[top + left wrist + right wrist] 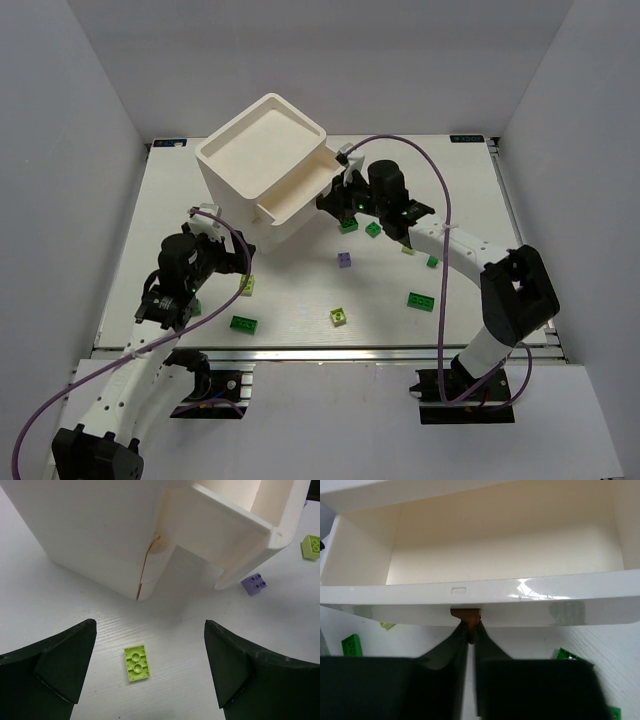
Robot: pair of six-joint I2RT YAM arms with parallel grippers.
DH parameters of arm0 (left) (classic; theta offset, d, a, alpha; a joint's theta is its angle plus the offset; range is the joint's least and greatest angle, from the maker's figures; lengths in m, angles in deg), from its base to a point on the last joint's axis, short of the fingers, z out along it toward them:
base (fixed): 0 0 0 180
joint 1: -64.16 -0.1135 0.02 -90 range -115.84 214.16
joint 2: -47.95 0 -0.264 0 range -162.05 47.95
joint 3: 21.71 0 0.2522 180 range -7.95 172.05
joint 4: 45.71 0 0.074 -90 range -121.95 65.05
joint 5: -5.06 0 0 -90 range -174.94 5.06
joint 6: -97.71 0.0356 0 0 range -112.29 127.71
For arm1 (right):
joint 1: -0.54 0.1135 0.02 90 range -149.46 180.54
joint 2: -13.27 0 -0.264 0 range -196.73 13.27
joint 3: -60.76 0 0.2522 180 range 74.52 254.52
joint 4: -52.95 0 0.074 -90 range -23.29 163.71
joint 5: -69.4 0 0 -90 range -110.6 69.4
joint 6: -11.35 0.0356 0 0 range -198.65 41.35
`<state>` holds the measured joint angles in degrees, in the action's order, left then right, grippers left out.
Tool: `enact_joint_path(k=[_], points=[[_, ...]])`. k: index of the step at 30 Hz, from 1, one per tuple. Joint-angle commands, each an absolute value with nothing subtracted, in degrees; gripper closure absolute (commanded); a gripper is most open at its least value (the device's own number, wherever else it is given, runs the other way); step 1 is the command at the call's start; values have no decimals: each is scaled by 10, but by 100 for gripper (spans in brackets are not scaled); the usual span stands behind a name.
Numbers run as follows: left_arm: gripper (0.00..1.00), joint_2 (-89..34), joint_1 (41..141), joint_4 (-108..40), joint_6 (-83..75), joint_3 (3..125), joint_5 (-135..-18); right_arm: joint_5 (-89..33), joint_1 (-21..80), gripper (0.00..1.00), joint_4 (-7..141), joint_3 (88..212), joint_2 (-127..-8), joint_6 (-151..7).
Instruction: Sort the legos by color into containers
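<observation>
- Barely started: drawer (470, 592) empty, pulled out of cabinet (262, 150) at table's (300, 290) far-left corner.
- Right gripper (471, 635) pinches its handle (465, 614).
- Left gripper (148, 630) spread wide above yellow-green brick (136, 663), near left edge.
- Legos (421, 300) all loose on table.

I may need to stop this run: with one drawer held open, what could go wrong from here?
1. The right gripper grips only the small brown handle; it might slip off, or a further pull could drag the whole cabinet.
2. The left gripper hangs open over a yellow-green brick lying flat near the cabinet; closing on so low a piece could push it aside.
</observation>
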<state>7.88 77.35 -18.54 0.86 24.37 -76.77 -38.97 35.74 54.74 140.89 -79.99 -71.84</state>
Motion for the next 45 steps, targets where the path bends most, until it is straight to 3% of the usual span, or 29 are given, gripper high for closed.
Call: enact_joint_path(k=[1, 5, 7, 14, 23, 28, 32, 45], points=[[2, 69, 772, -188, 9, 255, -761, -416, 353, 75, 559, 1402, -781, -726], [3, 44, 772, -181, -11, 262, -775, -442, 352, 35, 598, 1422, -787, -733], [5, 30, 772, -162, -36, 273, -796, -462, 350, 26, 607, 1420, -778, -742], [15, -25, 772, -80, -139, 327, -838, -497, 339, 11, 666, 1377, -711, -807], [14, -76, 772, -22, -215, 322, -871, -603, 302, 14, 816, 1319, -596, -938], [13, -122, 772, -33, -220, 306, -877, -650, 293, 35, 841, 1288, -532, -944], [17, -155, 777, -65, -222, 291, -871, -663, 289, 46, 848, 1267, -500, -946], [27, -237, 835, -123, -242, 272, -901, -675, 274, 45, 840, 1248, -483, -946]])
